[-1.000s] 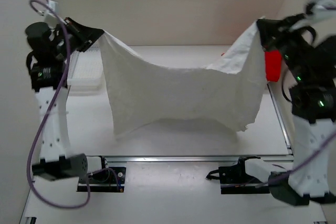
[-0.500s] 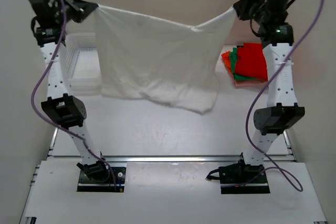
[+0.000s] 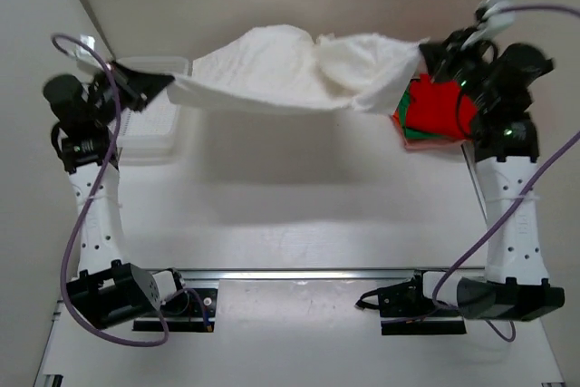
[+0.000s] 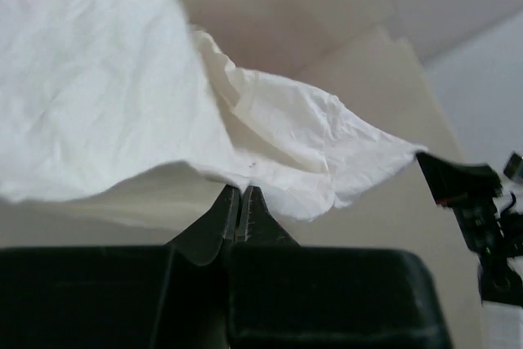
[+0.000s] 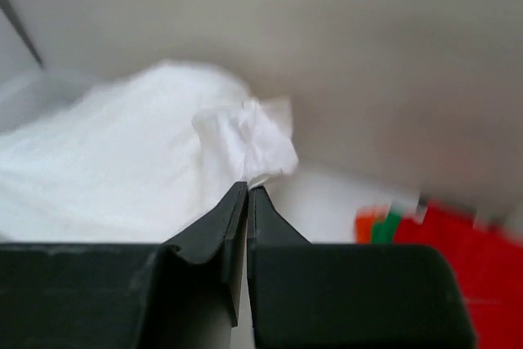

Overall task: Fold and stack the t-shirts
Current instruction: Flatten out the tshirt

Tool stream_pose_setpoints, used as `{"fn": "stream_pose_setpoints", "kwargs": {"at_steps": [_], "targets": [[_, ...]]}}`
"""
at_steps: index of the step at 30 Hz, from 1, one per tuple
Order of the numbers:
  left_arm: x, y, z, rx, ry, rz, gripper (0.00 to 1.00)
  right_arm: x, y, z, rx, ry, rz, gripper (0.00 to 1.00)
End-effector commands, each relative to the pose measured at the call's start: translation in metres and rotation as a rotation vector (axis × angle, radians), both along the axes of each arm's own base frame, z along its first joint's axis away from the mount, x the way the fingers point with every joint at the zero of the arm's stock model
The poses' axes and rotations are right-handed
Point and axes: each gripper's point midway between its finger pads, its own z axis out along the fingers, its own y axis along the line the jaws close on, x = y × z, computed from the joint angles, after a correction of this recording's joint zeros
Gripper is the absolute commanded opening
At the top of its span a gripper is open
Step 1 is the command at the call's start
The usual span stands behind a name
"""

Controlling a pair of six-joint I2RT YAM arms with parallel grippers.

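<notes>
The large white t-shirt [image 3: 281, 74] is stretched in the air between both arms, billowing above the far half of the table. My left gripper [image 3: 170, 84] is shut on its left corner; the cloth [image 4: 122, 104] spreads out from the pinched tips [image 4: 241, 188]. My right gripper [image 3: 424, 53] is shut on the right corner, with a crumpled white edge [image 5: 245, 140] rising from its tips [image 5: 248, 185]. A folded stack with the red t-shirt [image 3: 435, 106] on top, green [image 3: 412, 133] and orange [image 3: 426, 142] edges beneath, lies at the far right.
A white mesh basket [image 3: 149, 124] stands at the far left, behind my left arm. The metal rail [image 3: 308, 272] with both arm bases runs along the near edge. Beige walls close in the table on three sides.
Both arms swung the white t-shirt from hanging as a sheet to flung out almost flat toward the back wall. The grippers dropped lower, each still gripping its corner.
</notes>
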Motion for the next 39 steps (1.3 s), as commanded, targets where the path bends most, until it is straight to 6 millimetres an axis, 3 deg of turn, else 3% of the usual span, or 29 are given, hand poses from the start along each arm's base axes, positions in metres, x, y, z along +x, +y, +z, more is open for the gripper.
{"fn": "stream_pose_setpoints", "kwargs": {"at_steps": [1, 2, 4, 5, 6, 7, 10, 13, 15, 16, 17, 18, 19, 21, 22, 23, 24, 25, 26, 27, 28, 29, 30, 33, 35, 36, 39], "targets": [[-0.001, 0.003, -0.119, -0.01, 0.235, 0.026, 0.0, -0.005, 0.008, -0.11, -0.016, 0.23, -0.057, 0.0], [-0.015, 0.0, -0.145, 0.021, 0.262, 0.039, 0.0, -0.026, 0.013, -0.112, -0.018, 0.223, -0.075, 0.0], [-0.04, -0.011, -0.19, 0.081, 0.361, 0.05, 0.0, -0.054, 0.024, -0.164, 0.001, 0.332, -0.098, 0.0], [-0.056, -0.016, -0.214, 0.138, 0.408, 0.056, 0.0, -0.073, 0.015, -0.17, 0.02, 0.34, -0.149, 0.0], [-0.062, -0.012, -0.234, 0.193, 0.443, 0.095, 0.0, -0.089, 0.008, -0.189, 0.052, 0.383, -0.187, 0.0], [-0.078, -0.017, -0.243, 0.222, 0.47, 0.095, 0.0, -0.096, 0.005, -0.211, 0.08, 0.433, -0.211, 0.0], [-0.103, -0.007, -0.273, 0.305, 0.512, 0.158, 0.0, -0.122, -0.02, -0.244, 0.129, 0.513, -0.29, 0.0], [-0.111, 0.002, -0.272, 0.342, 0.497, 0.221, 0.0, -0.128, -0.024, -0.234, 0.159, 0.504, -0.241, 0.0], [-0.105, -0.001, -0.247, 0.315, 0.446, 0.229, 0.0, -0.121, -0.011, -0.211, 0.171, 0.44, -0.191, 0.0], [-0.097, 0.0, -0.224, 0.295, 0.398, 0.238, 0.0, -0.112, 0.002, -0.199, 0.176, 0.406, -0.144, 0.0], [-0.09, -0.001, -0.217, 0.287, 0.392, 0.229, 0.0, -0.111, 0.007, -0.175, 0.176, 0.354, -0.117, 0.0], [-0.079, -0.002, -0.19, 0.264, 0.346, 0.217, 0.0, -0.1, 0.011, -0.167, 0.155, 0.348, -0.106, 0.0], [-0.074, 0.0, -0.174, 0.251, 0.316, 0.213, 0.0, -0.099, 0.011, -0.132, 0.141, 0.278, -0.115, 0.0], [-0.055, 0.007, -0.103, 0.246, 0.2, 0.242, 0.0, -0.096, 0.003, -0.063, 0.132, 0.113, -0.149, 0.0], [-0.055, 0.008, -0.061, 0.256, 0.113, 0.265, 0.0, -0.092, -0.006, -0.045, 0.142, 0.068, -0.178, 0.0], [-0.046, 0.01, -0.052, 0.253, 0.116, 0.262, 0.0, -0.103, -0.018, -0.005, 0.159, -0.022, -0.198, 0.0], [-0.044, 0.011, -0.02, 0.25, 0.06, 0.27, 0.0, -0.091, -0.026, 0.001, 0.158, -0.013, -0.216, 0.0], [-0.049, 0.009, 0.016, 0.249, -0.01, 0.268, 0.0, -0.09, -0.041, 0.023, 0.163, -0.039, -0.252, 0.01], [-0.038, 0.014, 0.018, 0.247, 0.01, 0.267, 0.0, -0.099, -0.046, 0.05, 0.164, -0.096, -0.273, 0.0], [-0.035, 0.008, 0.039, 0.242, -0.026, 0.256, 0.0, -0.095, -0.048, 0.066, 0.163, -0.121, -0.287, 0.01], [-0.039, 0.008, 0.062, 0.239, -0.072, 0.273, 0.0, -0.08, -0.05, 0.063, 0.165, -0.094, -0.307, 0.0], [-0.031, 0.009, 0.065, 0.235, -0.073, 0.269, 0.0, -0.091, -0.05, 0.084, 0.163, -0.143, -0.313, 0.0], [-0.031, 0.009, 0.076, 0.215, -0.095, 0.264, 0.0, -0.086, -0.053, 0.087, 0.157, -0.139, -0.32, 0.01], [-0.036, 0.01, 0.095, 0.184, -0.145, 0.26, 0.0, -0.107, -0.054, 0.117, 0.159, -0.221, -0.338, 0.0], [-0.041, 0.006, 0.106, 0.172, -0.173, 0.247, 0.0, -0.127, -0.054, 0.136, 0.151, -0.283, -0.353, 0.0], [-0.053, -0.001, 0.122, 0.169, -0.222, 0.228, 0.0, -0.146, -0.053, 0.147, 0.155, -0.326, -0.358, 0.0], [-0.059, -0.004, 0.14, 0.16, -0.269, 0.23, 0.0, -0.164, -0.05, 0.156, 0.16, -0.362, -0.345, 0.0]]}}
